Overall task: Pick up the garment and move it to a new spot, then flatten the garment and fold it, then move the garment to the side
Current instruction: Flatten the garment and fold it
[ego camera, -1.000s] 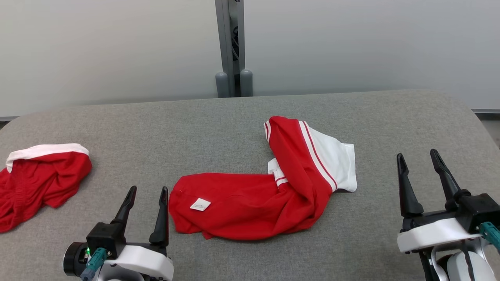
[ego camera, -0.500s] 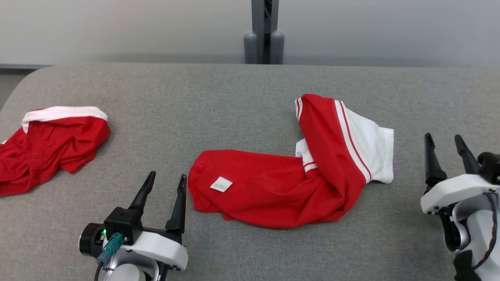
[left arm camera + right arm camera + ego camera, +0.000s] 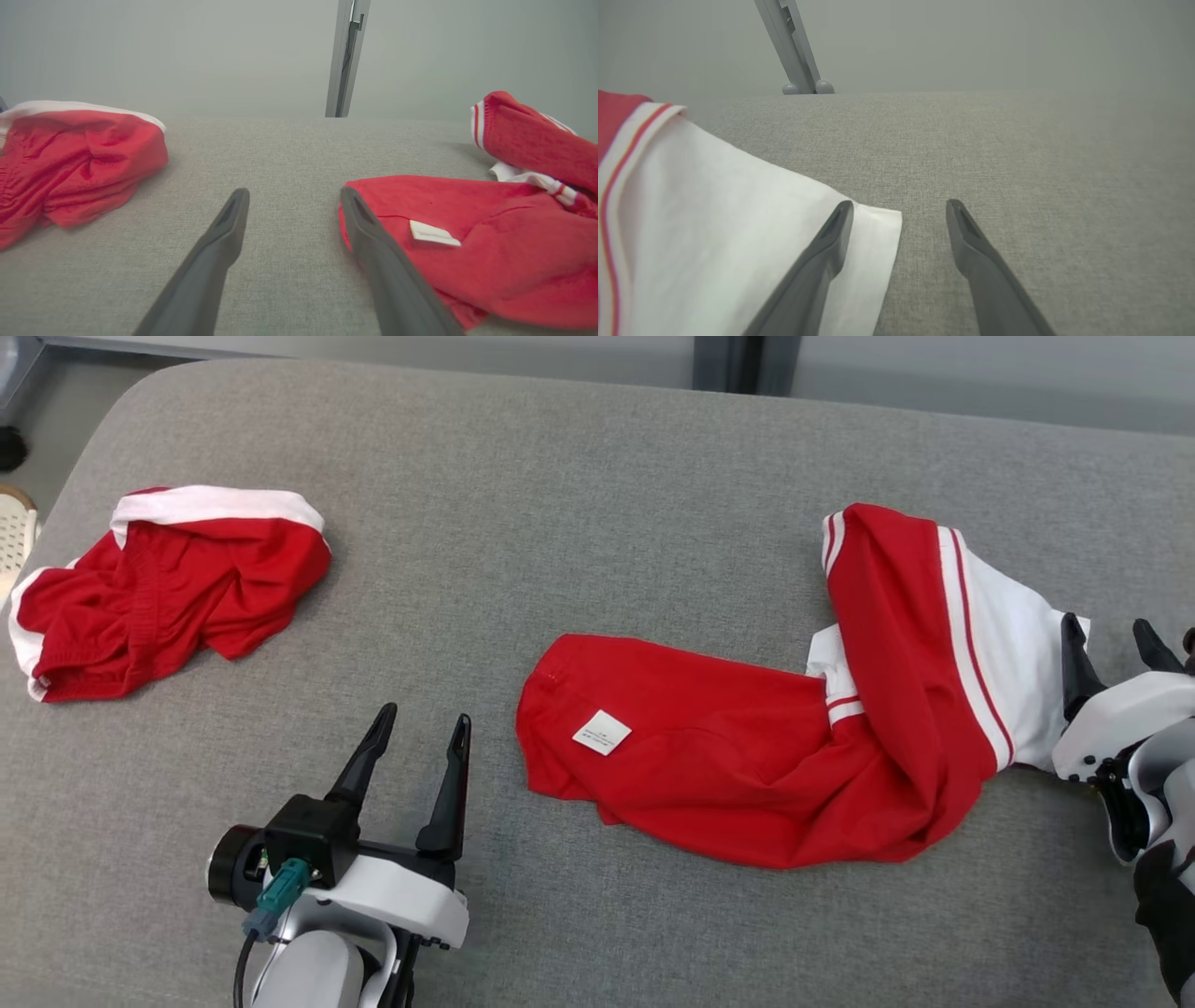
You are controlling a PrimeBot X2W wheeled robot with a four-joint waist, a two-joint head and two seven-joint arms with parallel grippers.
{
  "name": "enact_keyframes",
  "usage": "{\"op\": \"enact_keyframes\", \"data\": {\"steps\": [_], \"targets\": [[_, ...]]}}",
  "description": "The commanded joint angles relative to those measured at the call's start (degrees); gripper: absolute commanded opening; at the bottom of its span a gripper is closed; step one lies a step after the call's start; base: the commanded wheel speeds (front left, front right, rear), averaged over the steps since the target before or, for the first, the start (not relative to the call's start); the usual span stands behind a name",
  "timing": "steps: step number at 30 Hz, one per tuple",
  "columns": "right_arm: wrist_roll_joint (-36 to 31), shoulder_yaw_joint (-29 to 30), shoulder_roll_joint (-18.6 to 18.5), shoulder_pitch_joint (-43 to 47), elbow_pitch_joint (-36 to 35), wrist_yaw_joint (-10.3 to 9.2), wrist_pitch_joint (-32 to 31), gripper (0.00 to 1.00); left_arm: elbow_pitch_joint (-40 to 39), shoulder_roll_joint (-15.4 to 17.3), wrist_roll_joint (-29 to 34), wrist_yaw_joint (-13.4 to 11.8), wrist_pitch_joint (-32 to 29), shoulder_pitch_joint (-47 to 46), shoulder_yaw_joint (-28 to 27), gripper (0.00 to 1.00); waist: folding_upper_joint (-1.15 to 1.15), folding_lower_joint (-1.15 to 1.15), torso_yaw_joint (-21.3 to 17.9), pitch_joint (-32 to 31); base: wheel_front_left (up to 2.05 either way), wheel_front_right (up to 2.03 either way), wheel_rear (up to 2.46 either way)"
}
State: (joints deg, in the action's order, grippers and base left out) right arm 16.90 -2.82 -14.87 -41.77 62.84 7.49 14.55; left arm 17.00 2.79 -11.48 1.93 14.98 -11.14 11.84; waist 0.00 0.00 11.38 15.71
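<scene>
Garment (image 3: 747, 775): red, crumpled, unfolded, lying on the grey fabric desk (image 3: 560, 523). It forms a bent shape, with one long red stretch running flat and the other end turned up toward the far edge. A white label (image 3: 601, 732) sits on the flat red stretch. A white panel (image 3: 1013, 663) with red stripes is at the bent end.

Left gripper (image 3: 426, 714): just beside the garment's label end, fingers spread, nothing between them. In the left wrist view one finger overlaps the red hem; cannot tell if it touches.

Right gripper (image 3: 1105, 623): at the garment's white-panel end, fingers spread, holding nothing. In the right wrist view one finger lies over the panel's corner and the other over bare desk; contact unclear.

Red-and-white bundle (image 3: 168, 588): a second crumpled piece with a white band, well apart from the garment, past the left gripper, near the desk's corner.

Pale perforated object (image 3: 14, 537): off the desk, beyond the bundle on the side away from the garment. It could be a basket, but its contents cannot be seen.

Room: a grey post (image 3: 728, 350) stands behind the desk, beyond the garment, and a plain pale wall (image 3: 140, 46) is behind it.
</scene>
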Motion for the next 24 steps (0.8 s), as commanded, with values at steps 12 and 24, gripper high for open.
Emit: {"op": "enact_keyframes", "data": {"steps": [12, 24], "targets": [[4.3, -6.1, -1.3, -3.5, 6.4, 0.01, -1.2, 0.0, -0.3, 0.2, -1.0, -0.9, 0.2, -1.7, 0.4, 1.0, 0.0, 0.0, 1.8, 1.3, 0.0, 0.0, 0.0], [7.4, -8.2, -2.6, -3.0, 1.4, 0.01, 0.8, 0.0, 0.5, 0.2, -0.6, -1.3, 0.2, -0.3, -0.4, 1.0, 0.0, 0.0, -1.1, -2.4, 0.0, 0.0, 0.0]]}}
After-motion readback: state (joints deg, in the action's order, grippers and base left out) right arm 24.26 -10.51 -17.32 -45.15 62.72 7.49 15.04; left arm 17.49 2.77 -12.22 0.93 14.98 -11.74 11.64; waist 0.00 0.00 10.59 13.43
